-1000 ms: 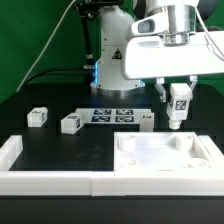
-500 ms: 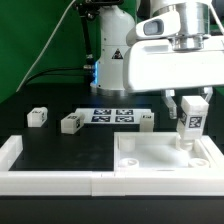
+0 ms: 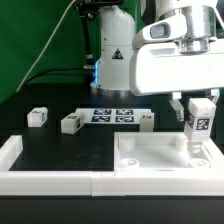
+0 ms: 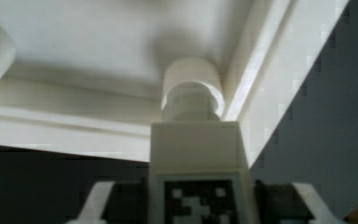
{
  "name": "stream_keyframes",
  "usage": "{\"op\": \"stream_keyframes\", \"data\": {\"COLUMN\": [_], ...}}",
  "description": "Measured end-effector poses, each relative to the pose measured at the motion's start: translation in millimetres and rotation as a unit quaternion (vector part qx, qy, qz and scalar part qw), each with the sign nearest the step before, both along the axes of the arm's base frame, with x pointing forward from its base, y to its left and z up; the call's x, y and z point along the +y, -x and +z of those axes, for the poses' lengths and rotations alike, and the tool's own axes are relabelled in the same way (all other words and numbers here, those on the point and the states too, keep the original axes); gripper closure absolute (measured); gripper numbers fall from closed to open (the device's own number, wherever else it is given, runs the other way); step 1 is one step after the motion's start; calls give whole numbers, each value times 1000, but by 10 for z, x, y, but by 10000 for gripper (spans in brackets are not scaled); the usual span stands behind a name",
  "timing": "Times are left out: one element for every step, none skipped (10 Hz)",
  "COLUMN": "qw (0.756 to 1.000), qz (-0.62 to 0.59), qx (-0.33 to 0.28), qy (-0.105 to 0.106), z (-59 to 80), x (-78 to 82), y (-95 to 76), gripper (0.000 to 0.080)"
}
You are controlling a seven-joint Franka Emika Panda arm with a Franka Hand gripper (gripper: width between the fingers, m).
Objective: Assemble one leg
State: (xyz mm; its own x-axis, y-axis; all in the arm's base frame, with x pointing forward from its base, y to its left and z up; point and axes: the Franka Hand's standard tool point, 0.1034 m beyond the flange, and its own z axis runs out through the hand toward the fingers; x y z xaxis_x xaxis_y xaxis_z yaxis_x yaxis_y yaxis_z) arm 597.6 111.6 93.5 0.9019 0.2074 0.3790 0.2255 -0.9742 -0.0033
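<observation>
While the gripper (image 3: 200, 112) hung over the white panel (image 3: 155, 166), its fingers (image 4: 101, 203) pinched the leg (image 3: 199, 128) from both sides at its tagged upper part. Leg was upright, lower end sticking out below the fingertips, over the panel's near corner on the exterior view's right. Contact with panel: couldn't tell.

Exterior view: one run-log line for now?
pincer: shut on small white plastic tagged leg | leg: upright at corner socket of wide white panel
</observation>
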Motion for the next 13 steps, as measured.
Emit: {"op": "stream_keyframes", "data": {"qw": [1000, 1000, 1000, 1000, 1000, 999, 999, 1000, 1000, 1000, 1000, 1000, 1000], "qz": [0, 1, 5, 4, 5, 5, 8, 8, 8, 9, 9, 10, 12], "qx": [-7, -16, -26, -25, -29, -38, -32, -30, -29, -29, -28, -23, -24], "qy": [0, 1, 4, 4, 4, 2, 3, 3, 3, 3, 3, 3, 3], "z": [1, -55, -100, -115, -124, -155, -183, -198, -220, -219, -217, -169, -109], "x": [-2, -17, -52, -55, -39, -20, 15, 20, 19, 20, 27, 47, 56], "y": [13, 114, 131, 95, 62, 55, 62, 61, 64, 62, 65, 84, 103], "gripper": [511, 511, 511, 511, 511, 511, 511, 511, 511, 511, 511, 511, 511]}}
